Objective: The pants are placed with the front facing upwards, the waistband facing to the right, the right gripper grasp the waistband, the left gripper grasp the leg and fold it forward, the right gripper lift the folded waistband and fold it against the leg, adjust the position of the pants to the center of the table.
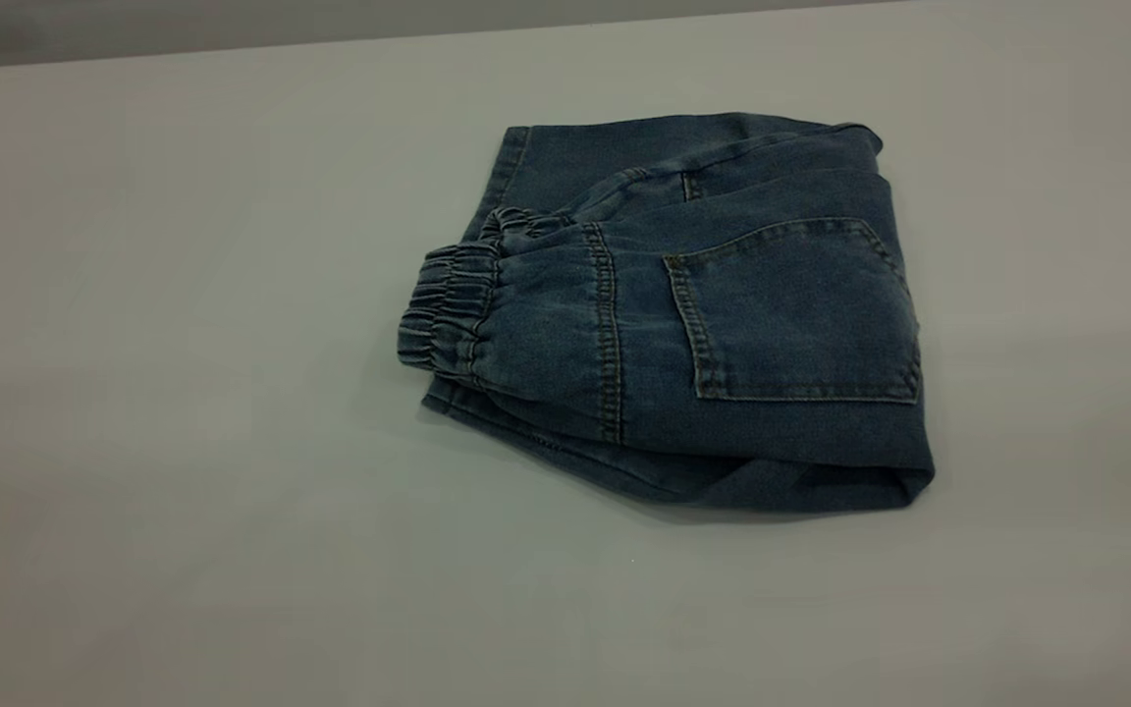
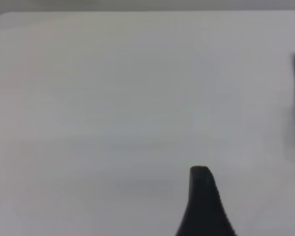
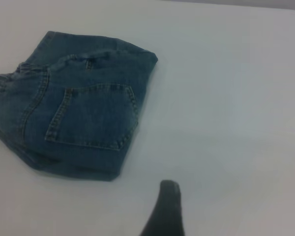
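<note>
Both grippers' jaws hold nothing, clear of the folded pants (image 1: 703, 324).

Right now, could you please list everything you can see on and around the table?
pants: one, blue denim, folded into a compact bundle, lying right of the table's centre in the exterior view.
waistband: one, darker blue, gathered, at the bundle's left end, on top of the fold.
pocket: one, blue with tan stitching, facing up on the top layer.
table: one, white, under the pants.
left gripper: one, black, only one fingertip in view, over bare table away from the pants.
right gripper: one, black, one fingertip in view, near the pants but apart.
</note>
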### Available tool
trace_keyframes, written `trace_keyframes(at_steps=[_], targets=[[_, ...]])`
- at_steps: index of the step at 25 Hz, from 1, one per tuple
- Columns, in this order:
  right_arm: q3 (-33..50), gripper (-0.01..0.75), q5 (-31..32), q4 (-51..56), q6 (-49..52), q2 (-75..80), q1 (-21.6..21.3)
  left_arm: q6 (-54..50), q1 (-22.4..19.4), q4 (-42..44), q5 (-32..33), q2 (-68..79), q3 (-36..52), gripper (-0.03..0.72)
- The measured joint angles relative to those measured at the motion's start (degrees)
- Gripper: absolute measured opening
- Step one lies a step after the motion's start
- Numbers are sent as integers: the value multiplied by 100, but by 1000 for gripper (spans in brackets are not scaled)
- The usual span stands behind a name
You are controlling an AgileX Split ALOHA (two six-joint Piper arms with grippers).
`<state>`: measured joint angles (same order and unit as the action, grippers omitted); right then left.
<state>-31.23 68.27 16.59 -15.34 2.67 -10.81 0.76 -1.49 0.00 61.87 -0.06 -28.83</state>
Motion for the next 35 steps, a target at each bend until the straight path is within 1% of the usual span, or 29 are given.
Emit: trace_keyframes(at_steps=[17, 20, 22, 24, 27, 30, 33, 35], targets=[[0, 587, -16, -7, 0, 0, 0, 0, 0, 0, 0, 6, 0, 428], [6, 587, -354, -115, 98, 0, 0, 0, 0, 0, 0, 6, 0, 428], [74, 587, -557, -323, 351, 0, 0, 0, 0, 0, 0, 6, 0, 428], [202, 587, -605, -786, 744, 0, 0, 0, 0, 0, 0, 6, 0, 428], [223, 587, -748, -1533, 1633, 0, 0, 0, 5, 0, 0, 6, 0, 428], [217, 587, -672, -2115, 2437, 0, 0, 0, 5, 0, 0, 6, 0, 428], [217, 587, -686, -2309, 2780, 0, 0, 0, 5, 0, 0, 6, 0, 428], [217, 587, -717, -2243, 2804, 0, 0, 0, 5, 0, -5, 6, 0, 428]])
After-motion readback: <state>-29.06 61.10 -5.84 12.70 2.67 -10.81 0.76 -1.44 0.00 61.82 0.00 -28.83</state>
